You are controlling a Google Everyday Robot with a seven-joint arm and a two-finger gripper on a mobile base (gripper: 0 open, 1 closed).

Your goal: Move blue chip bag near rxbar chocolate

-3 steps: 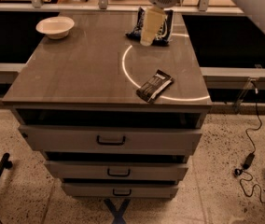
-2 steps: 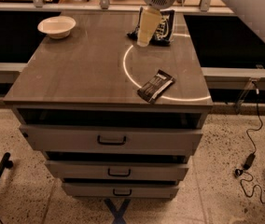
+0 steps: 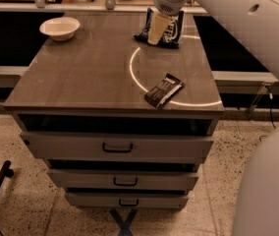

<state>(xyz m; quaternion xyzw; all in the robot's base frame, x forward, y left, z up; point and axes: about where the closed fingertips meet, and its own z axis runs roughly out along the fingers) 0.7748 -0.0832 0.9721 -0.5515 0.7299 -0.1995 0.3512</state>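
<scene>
Gripper (image 3: 157,32): rear of cabinet top (image 3: 80,73), at front face of blue chip bag (image 3: 175,29); grip state cannot be told. Bag upright there. Rxbar chocolate (image 3: 164,90): toward front edge, well apart, long axis diagonal.

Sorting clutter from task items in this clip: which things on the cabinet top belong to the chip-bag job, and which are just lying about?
Job in hand:
- blue chip bag, back right of the top
- rxbar chocolate, near the front edge
- tool, still up above the top, in front of the bag

Lying about:
- white bowl, back left corner
</scene>
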